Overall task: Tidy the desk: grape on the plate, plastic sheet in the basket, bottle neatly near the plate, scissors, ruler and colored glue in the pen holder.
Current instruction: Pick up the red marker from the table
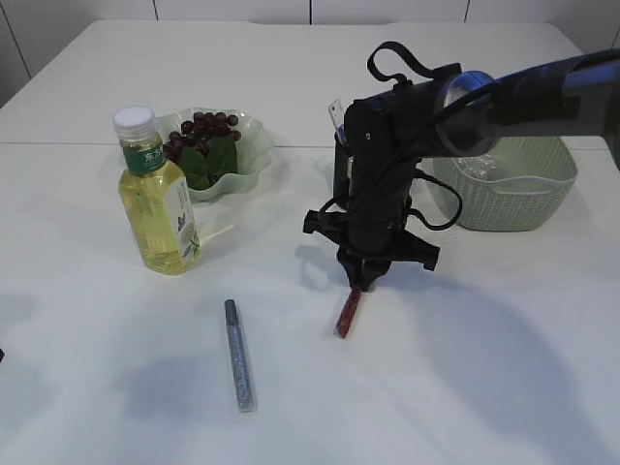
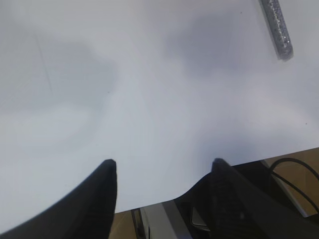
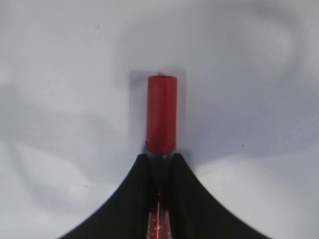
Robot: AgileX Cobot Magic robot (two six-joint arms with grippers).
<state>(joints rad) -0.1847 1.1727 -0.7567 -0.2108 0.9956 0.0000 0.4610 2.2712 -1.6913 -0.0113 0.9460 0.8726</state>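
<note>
Item: my right tool [image 1: 356,287] clamped on slim red glitter-glue tube [image 3: 161,113], touching white counter [image 1: 436,387]. Left tool [image 2: 162,172] released, empty. Silver glitter-glue tube [image 1: 238,355] lies apart.

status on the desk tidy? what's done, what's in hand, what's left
Done, by the look of it: grapes on the plate, bottle standing beside it, ruler poking up from the pen holder.

In hand: right gripper closed on the red glue tube, down at the table.

Left: silver glue tube lying loose; left gripper open, idle. Scissors and plastic sheet not visible.
</note>
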